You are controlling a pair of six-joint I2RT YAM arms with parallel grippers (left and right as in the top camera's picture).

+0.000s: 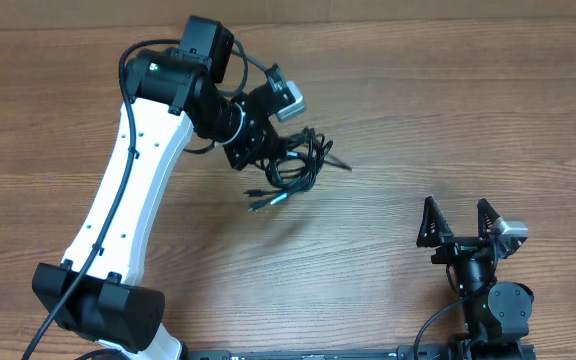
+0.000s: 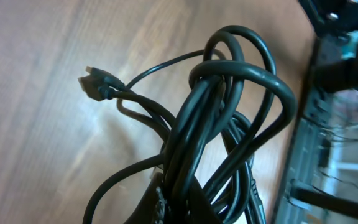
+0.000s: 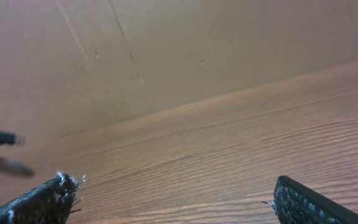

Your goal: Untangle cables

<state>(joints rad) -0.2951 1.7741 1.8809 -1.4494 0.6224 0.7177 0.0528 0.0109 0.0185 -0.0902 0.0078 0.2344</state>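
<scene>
A brown wood-grain tabletop (image 1: 448,120) fills the overhead view, backed by a plain brown cardboard wall (image 3: 166,50) along its far edge. The white-and-black left arm (image 1: 128,190) reaches from the near left corner diagonally up toward the far middle of the tabletop. Its left gripper (image 1: 273,152) is clenched on the tangled bunch of thin black cables (image 1: 303,160). In the left wrist view the cords (image 2: 194,124) run up out of the bottom of the frame, where the gripper is, and cross in a knot of several loops. Whether the lowest loops touch the wood cannot be told. The shorter black right arm (image 1: 493,300) sits at the near right edge, well apart from the cables. Its right gripper (image 1: 457,205) points toward the far side with its jaws spread wide and nothing between them, as the right wrist view also shows. A small dark plug end (image 2: 95,83) sticks out to the side of the knot. Two more plug ends (image 1: 258,203) hang at the near side of the bunch in the overhead view.
</scene>
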